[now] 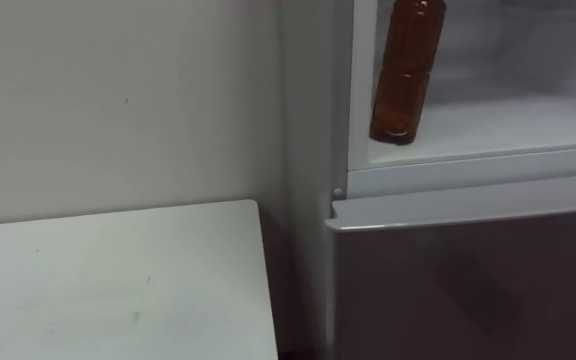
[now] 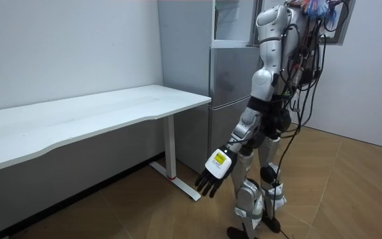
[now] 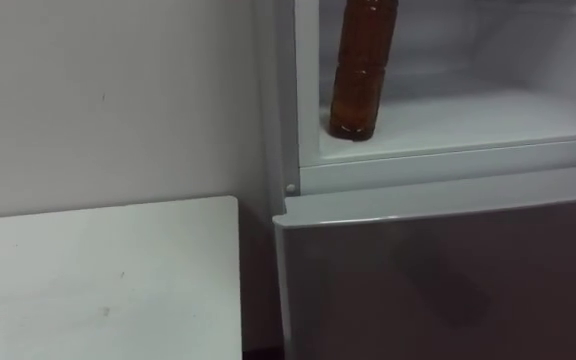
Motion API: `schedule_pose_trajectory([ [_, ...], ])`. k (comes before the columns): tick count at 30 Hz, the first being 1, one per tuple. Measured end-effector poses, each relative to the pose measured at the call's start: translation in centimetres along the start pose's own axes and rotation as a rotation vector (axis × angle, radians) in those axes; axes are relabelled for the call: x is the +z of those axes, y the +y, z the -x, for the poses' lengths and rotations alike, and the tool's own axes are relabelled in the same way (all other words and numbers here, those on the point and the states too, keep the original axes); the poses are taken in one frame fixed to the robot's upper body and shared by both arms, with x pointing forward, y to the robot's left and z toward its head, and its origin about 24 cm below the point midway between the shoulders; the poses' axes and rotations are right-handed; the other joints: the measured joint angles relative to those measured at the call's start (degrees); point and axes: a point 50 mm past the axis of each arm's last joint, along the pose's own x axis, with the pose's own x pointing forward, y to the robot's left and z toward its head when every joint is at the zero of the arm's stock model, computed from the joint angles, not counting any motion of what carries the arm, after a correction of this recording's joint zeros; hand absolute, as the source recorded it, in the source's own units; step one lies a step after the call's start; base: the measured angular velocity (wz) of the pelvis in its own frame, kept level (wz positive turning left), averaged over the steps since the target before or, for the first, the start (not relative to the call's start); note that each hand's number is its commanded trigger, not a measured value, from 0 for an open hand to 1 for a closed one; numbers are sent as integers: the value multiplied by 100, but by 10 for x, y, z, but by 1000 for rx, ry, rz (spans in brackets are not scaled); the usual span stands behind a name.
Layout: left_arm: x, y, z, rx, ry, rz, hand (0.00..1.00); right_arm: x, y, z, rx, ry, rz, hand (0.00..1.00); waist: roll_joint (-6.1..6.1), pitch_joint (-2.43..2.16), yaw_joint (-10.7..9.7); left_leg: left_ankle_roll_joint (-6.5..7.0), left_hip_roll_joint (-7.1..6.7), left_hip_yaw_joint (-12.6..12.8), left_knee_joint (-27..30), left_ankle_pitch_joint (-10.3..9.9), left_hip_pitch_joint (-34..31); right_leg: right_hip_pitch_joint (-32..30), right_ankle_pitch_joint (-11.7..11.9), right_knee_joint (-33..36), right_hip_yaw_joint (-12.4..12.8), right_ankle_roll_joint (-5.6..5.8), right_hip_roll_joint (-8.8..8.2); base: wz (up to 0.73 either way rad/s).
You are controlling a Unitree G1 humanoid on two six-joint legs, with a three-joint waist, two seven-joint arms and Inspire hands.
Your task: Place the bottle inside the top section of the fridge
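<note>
Left robot hand hangs released, fingers straight, low by the robot's side, with the worktop above and beside it. Well above it, the bottle stands upright and free at the shelf's left edge in the upper fridge, so the placing looks done and nothing needs holding.

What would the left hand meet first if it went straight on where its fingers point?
Probably the wooden floor: the left hand hangs open at the robot's side, fingers pointing down, with nothing visible beneath it.

No legible text, no numbers, no signs
</note>
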Motion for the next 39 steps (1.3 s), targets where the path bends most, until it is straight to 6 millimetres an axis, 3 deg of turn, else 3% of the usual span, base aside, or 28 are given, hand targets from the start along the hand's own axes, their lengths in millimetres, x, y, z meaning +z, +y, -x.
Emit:
schedule_pose_trajectory([
  [3, 1, 2, -1, 10, -2, 5, 0, -1, -7, 0, -50, 3, 18, 0, -11, -1, -69, 0, -1, 9, -8, 0, 6, 6, -2, 0, 9, 1, -6, 0],
  [10, 4, 11, -3, 39, -1, 61, 0, 16, -59, 7, -371, -48, 48, 0, -128, 10, -187, 12, -23, -37, -5, -6, -31, 21, -12, -11, -80, 18, -28, 3],
  [14, 1, 16, -4, 55, 8, 64, 0, 33, -62, 4, -464, -120, 5, 0, -192, 17, -379, 13, -30, -45, 2, -5, -39, 30, -14, -17, -104, 22, -33, 1],
  [19, 2, 23, -5, 81, 7, 100, 0, 60, -68, -4, -598, -217, -45, 0, -313, 31, -428, 14, -36, -72, -14, -5, 0, 43, -25, -5, -75, 28, -31, -1],
  [25, -3, 34, -5, 109, 6, 125, 0, 102, -59, -8, -656, -336, -33, 0, -437, 69, -462, 15, -57, -140, -32, -5, -25, 21, -78, 14, -91, 36, -37, 5],
  [32, -4, 40, -6, 96, -3, 134, 0, 140, -42, -12, -686, -471, -97, 0, -575, 46, -498, 15, -63, -120, -42, -5, -19, 23, -77, 3, -100, 37, -33, 2],
  [39, -6, 46, -6, 117, 12, 175, 0, 176, -13, -18, -681, -567, -38, 0, -617, 51, -579, 13, -72, -121, -94, -4, -12, -6, -99, -5, -92, 45, -36, 0],
])
